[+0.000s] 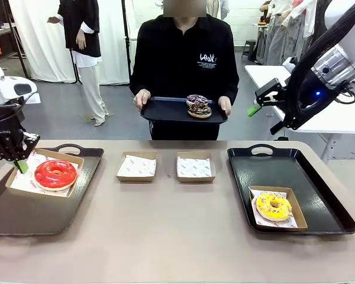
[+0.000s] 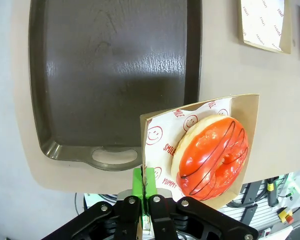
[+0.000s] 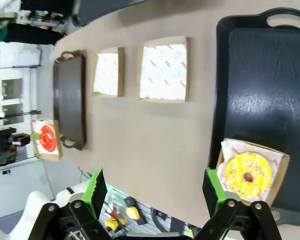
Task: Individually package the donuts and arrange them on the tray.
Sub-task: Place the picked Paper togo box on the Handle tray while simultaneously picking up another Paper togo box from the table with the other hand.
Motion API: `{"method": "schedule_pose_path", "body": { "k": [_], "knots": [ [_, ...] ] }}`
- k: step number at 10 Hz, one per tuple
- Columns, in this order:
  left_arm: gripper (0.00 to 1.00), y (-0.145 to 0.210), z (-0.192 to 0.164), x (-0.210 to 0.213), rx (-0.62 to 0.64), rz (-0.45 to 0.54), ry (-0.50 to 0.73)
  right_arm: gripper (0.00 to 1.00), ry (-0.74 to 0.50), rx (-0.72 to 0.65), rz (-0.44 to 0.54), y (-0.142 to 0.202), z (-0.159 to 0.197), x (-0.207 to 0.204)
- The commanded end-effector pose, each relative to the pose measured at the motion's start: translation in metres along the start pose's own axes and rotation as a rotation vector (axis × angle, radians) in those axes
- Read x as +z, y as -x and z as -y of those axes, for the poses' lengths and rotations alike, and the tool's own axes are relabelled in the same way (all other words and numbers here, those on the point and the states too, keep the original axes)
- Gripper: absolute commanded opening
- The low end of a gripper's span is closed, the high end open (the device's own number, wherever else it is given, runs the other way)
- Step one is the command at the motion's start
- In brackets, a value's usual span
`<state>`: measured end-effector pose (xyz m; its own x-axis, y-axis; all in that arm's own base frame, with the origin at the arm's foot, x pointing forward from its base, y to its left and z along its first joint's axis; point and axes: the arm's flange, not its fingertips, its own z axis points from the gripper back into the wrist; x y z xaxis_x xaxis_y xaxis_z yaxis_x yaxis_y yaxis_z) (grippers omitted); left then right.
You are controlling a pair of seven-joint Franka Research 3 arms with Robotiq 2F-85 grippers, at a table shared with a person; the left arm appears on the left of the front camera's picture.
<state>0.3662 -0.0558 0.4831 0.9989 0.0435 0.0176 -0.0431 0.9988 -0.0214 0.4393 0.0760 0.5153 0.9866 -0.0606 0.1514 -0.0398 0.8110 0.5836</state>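
A glossy red donut (image 1: pixel 55 173) lies in a paper-lined cardboard box (image 1: pixel 23 182). My left gripper (image 1: pixel 21 164) is shut on that box's edge, holding it above the near edge of the left tray (image 1: pixel 41 213). The left wrist view shows the pads (image 2: pixel 138 181) pinching the box rim beside the red donut (image 2: pixel 212 157), just past the tray's handle (image 2: pixel 115 156). A yellow sprinkled donut (image 1: pixel 273 206) sits boxed on the right tray (image 1: pixel 319 195). My right gripper (image 1: pixel 265 117) hangs open, high above the table's right side. A person holds a small tray (image 1: pixel 165 111) carrying the purple and chocolate donuts (image 1: pixel 199 106).
Two empty paper-lined boxes (image 1: pixel 136 167) (image 1: pixel 195 166) lie at the table's far middle. In the right wrist view they (image 3: pixel 163 69) (image 3: pixel 108 71) lie between the two trays, with the yellow donut (image 3: pixel 247 175) below the open gripper (image 3: pixel 155 190). Another person stands far back left.
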Motion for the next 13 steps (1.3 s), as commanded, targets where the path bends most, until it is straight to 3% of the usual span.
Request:
{"method": "schedule_pose_path", "body": {
  "k": [1,4,7,11,13],
  "knots": [
    [0.01,-0.002,-0.011,-0.006,-0.042,-0.008,-0.046,1.00,0.232,0.052,-0.008,-0.012,-0.026,-0.025],
    [0.01,-0.013,-0.034,-0.013,-0.045,0.016,-0.101,1.00,0.405,0.151,-0.119,-0.050,-0.067,-0.071],
    [0.01,-0.027,-0.042,-0.025,-0.071,0.036,-0.185,1.00,0.546,0.244,-0.150,-0.069,-0.101,-0.131],
    [0.01,-0.036,-0.033,-0.045,-0.069,0.025,-0.208,1.00,0.480,0.073,-0.027,-0.079,-0.092,-0.181],
    [0.01,-0.034,-0.035,-0.042,-0.074,0.003,-0.187,1.00,0.454,0.054,-0.020,-0.075,-0.084,-0.191]
  ]
}}
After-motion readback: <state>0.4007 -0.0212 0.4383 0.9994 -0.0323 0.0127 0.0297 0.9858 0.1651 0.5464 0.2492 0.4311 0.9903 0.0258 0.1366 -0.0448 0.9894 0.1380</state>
